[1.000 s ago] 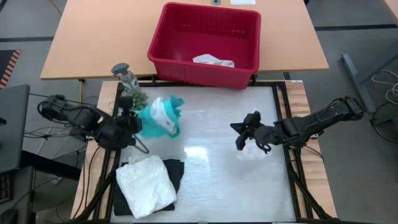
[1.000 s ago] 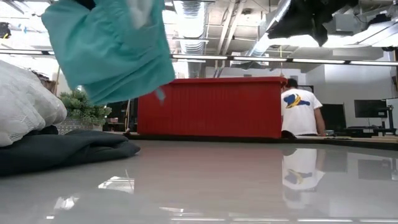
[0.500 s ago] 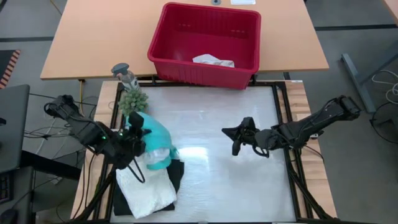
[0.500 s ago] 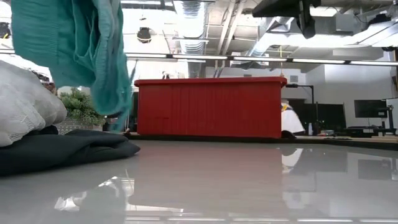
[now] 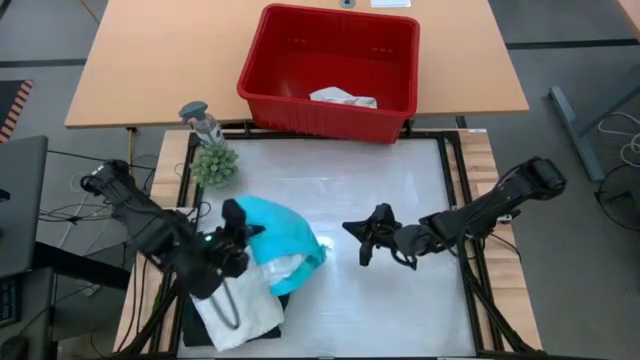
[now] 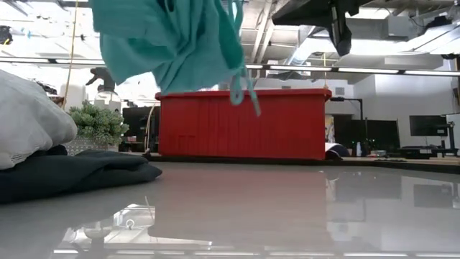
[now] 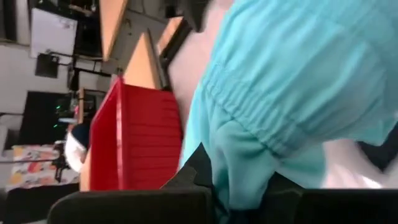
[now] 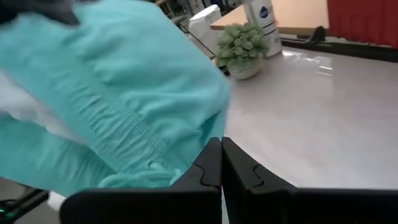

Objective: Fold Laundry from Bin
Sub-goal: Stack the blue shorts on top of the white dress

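Observation:
My left gripper (image 5: 236, 224) is shut on the teal garment (image 5: 282, 238), which hangs bunched above the near-left of the table (image 5: 400, 180), partly over the pile. In the low view the teal garment (image 6: 172, 39) hangs high above the tabletop. The pile is a folded white lacy garment (image 5: 238, 312) lying on a black one (image 5: 198, 330). My right gripper (image 5: 358, 238) is shut with nothing in it, a short way right of the teal cloth. The red bin (image 5: 330, 60) stands on the far wooden table with a white garment (image 5: 343, 97) inside. My left gripper pinches a bunched fold of the teal garment (image 7: 239, 180) between its two fingers (image 7: 193, 171). It comes from the table's left, slanting downward. The cloth hangs slack below and beyond the fingers, clear of the tabletop; how many layers are caught cannot be told.
A small green plant (image 5: 213, 163) and a spray bottle (image 5: 203, 120) stand at the far left corner. Bare shiny tabletop lies in the middle and toward the right. A dark metal frame edges the table.
My left gripper has carried the teal garment toward the near edge and a little to the right, rolling as it went; the cloth now hangs over the pile. My right gripper, still shut, has moved left toward the teal garment.

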